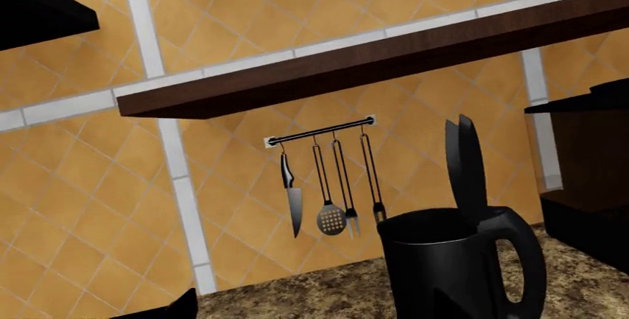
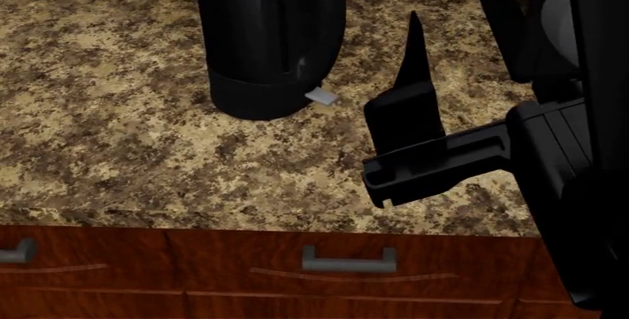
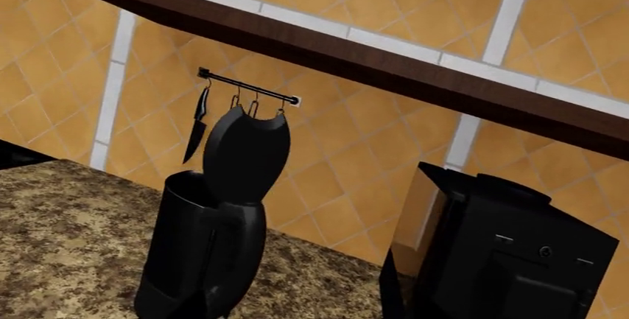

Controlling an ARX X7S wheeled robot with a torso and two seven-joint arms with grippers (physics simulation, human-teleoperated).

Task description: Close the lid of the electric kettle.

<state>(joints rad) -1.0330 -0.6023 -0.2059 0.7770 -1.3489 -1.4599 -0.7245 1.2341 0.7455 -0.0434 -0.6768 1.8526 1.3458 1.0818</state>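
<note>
While the lid point(image 3: 246, 155) stands straight up on the kettle point(image 2: 267, 35), the right claw point(image 2: 417, 124) hangs near over the bench point(image 2: 108, 135); I cannot tell if it is apart.

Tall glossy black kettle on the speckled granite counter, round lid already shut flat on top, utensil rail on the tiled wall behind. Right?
Not quite: the round glossy black lid stands upright, open, above the tall glossy black kettle, as the left wrist view shows. The speckled granite counter and utensil rail are as you say.
</note>
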